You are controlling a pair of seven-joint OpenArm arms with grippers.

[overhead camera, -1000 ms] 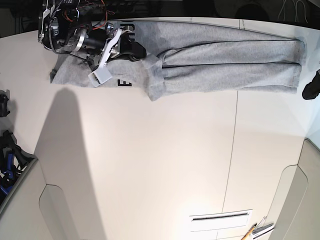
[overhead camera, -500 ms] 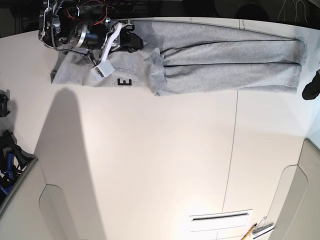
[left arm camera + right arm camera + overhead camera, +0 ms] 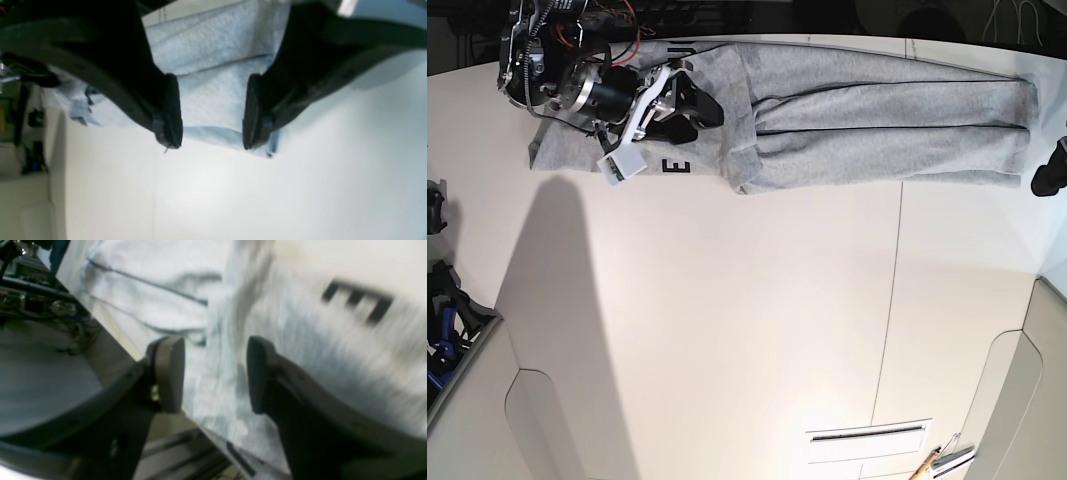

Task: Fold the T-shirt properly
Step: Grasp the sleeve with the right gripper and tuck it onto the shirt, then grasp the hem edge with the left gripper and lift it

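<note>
Lying along the far edge of the worktop (image 3: 757,330), the T-shirt (image 3: 877,130) is folded into a long strip. Right hand (image 3: 215,373) and left hand (image 3: 211,111) both hover over it, fingers apart, gripping nothing.

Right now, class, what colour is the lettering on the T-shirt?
Black, on the light grey T-shirt; clearest in the base view.
</note>
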